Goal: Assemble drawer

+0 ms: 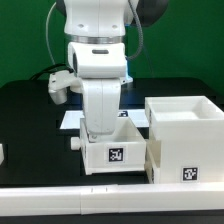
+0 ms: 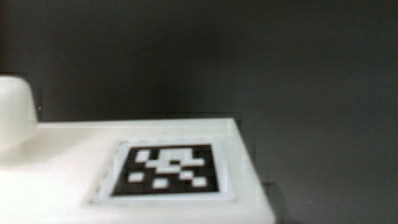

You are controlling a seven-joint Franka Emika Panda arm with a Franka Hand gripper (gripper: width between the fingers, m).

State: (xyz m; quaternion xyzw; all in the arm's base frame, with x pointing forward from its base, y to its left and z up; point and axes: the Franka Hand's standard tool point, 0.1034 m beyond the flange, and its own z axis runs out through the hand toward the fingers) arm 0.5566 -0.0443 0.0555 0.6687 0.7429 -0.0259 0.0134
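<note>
A small white tray with a tag on its near face and a knob on the exterior view's left stands right against the large white housing. My gripper reaches down into the tray and grips its wall. The fingertips are hidden by the tray. In the wrist view the tray's tagged face fills the lower part, very close and blurred, with a white rounded piece beside it. No fingers show there.
The marker board lies flat behind the arm. Another white part shows at the exterior view's left edge. A white bar lies across the black table.
</note>
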